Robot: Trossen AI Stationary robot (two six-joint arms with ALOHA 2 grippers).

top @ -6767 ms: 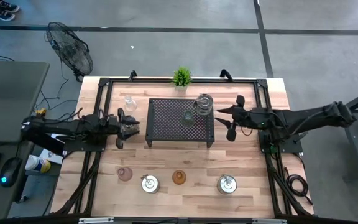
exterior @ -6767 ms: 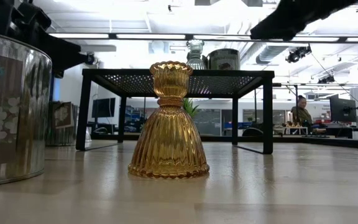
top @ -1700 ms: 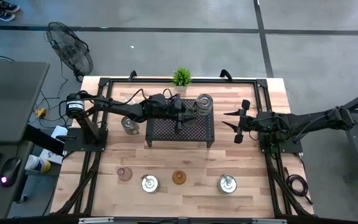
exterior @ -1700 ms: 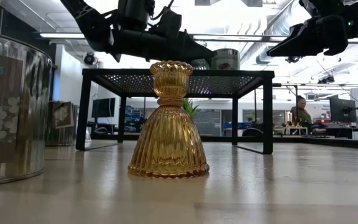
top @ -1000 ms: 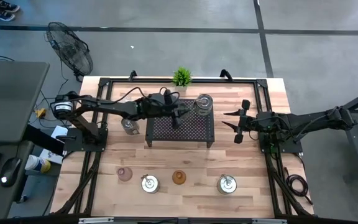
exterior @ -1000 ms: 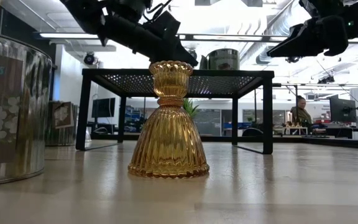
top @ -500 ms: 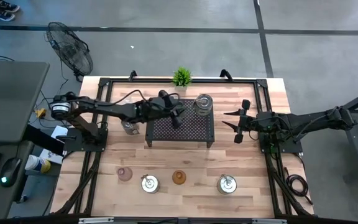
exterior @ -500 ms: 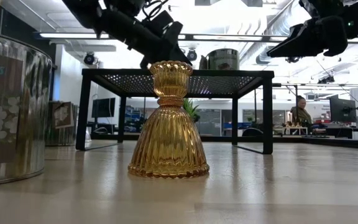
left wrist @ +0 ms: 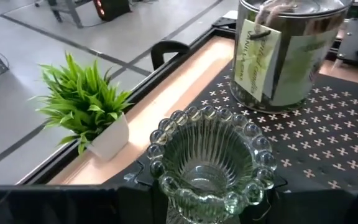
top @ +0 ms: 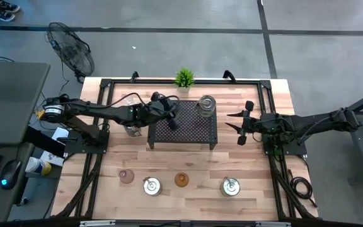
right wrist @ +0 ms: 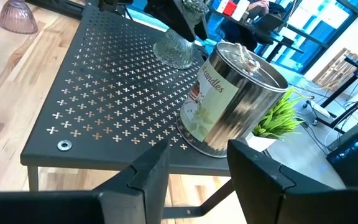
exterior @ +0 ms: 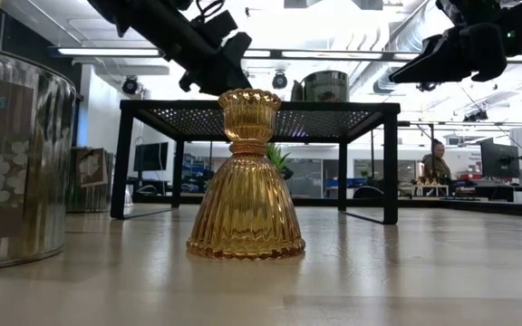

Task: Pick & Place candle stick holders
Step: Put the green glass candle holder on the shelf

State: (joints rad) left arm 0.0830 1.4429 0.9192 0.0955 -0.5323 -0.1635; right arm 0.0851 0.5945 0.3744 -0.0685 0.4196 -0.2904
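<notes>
My left gripper (top: pixel 171 118) is over the left part of the black perforated rack (top: pixel 194 129), shut on a greenish clear glass candle stick holder (left wrist: pixel 207 165) with a beaded rim. My right gripper (top: pixel 241 129) hangs open to the right of the rack, with nothing between its fingers (right wrist: pixel 148 177). A clear glass holder (top: pixel 131 129) stands on the table left of the rack. Along the near edge stand a pink holder (top: pixel 126 176), a silver one (top: pixel 151 186), an amber one (exterior: pixel 247 177) and another silver one (top: pixel 230 186). My left gripper pinches the greenish holder's upper part, just under its beaded cup (left wrist: pixel 185 202), between its two fingers, which come from the table's left, slanting down. The bell-shaped foot (right wrist: pixel 174 51) hangs tilted below the fingers, close over the rack top; whether it touches the rack I cannot tell.
A silver candle tin (top: pixel 207 105) stands on the rack's far right part. A small green plant (top: pixel 183 78) sits at the table's far edge. A black frame (top: pixel 99 113) runs along the table's sides.
My left gripper has drawn back toward the table's left edge over the rack, turning as it went. It stays shut on the greenish holder, which has gone with it from the rack's middle toward its left part.
</notes>
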